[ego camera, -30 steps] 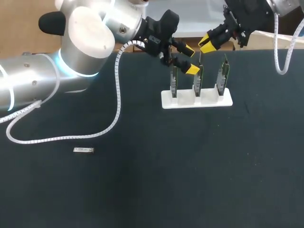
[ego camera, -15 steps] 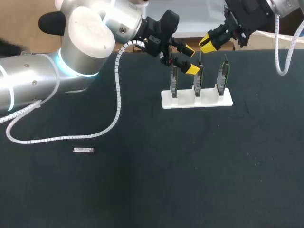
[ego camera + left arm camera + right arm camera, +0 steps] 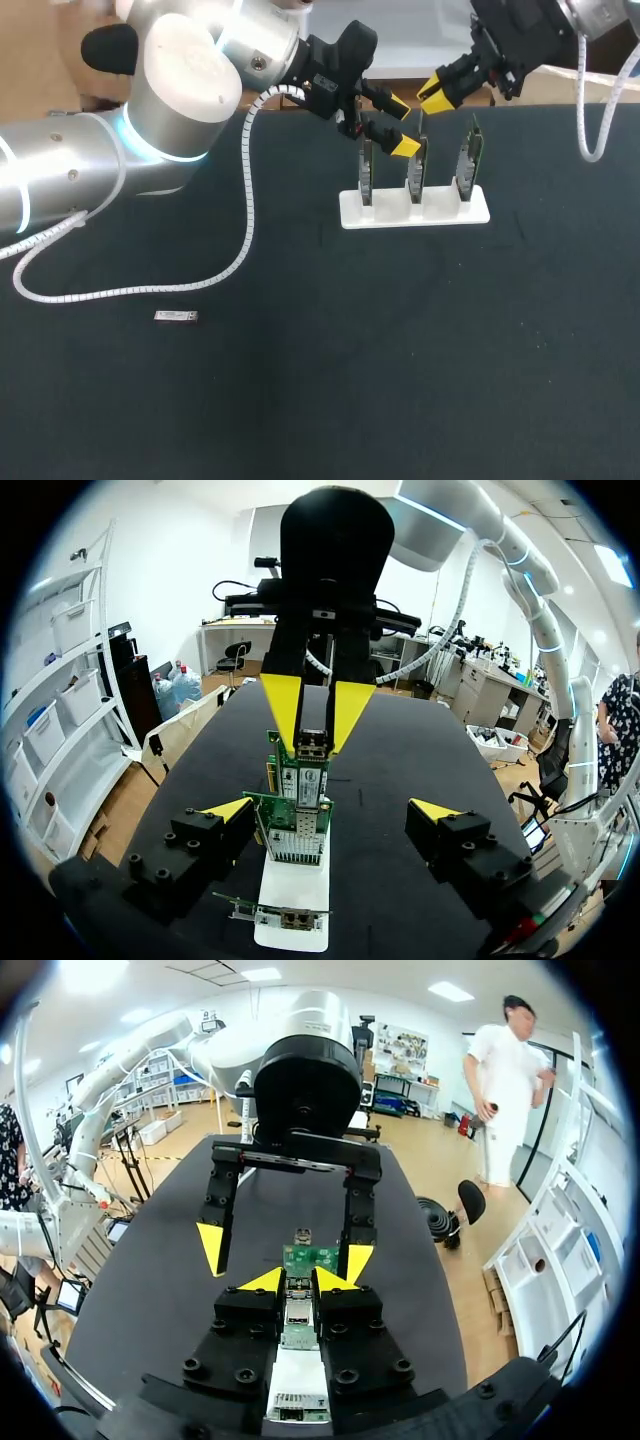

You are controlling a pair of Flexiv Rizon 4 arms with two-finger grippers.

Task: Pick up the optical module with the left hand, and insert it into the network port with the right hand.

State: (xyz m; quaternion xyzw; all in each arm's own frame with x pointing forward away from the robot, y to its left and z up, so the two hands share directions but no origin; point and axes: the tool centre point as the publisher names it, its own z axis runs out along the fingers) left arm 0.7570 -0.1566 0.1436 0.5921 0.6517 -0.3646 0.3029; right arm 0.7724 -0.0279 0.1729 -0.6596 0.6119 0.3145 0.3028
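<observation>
Nothing has visibly moved since the earlier frames; both arms sit just as they did over the far side of the black table (image 3: 400, 380).

The left arm (image 3: 190, 80) is the bulkiest thing here. Its left gripper (image 3: 400, 126) is spread wide and empty, with one finger on each side of the row of cards. The right gripper (image 3: 436, 93) is pinched almost closed just above the middle card (image 3: 416, 170). It appears to grip a small metal module (image 3: 312, 745) right at that card's upper edge.

The white stand (image 3: 385, 212) holds three green cards upright. A spare module (image 3: 176, 316) lies flat on the table, well apart from the stand and nearer the robot's left.

The module looks light and stiff, and its smooth shell is probably slippery. It is best held by its long flat sides near the back end, leaving the front free to enter the port. The thin card may flex, so pushing off-line could jam or bend something.
</observation>
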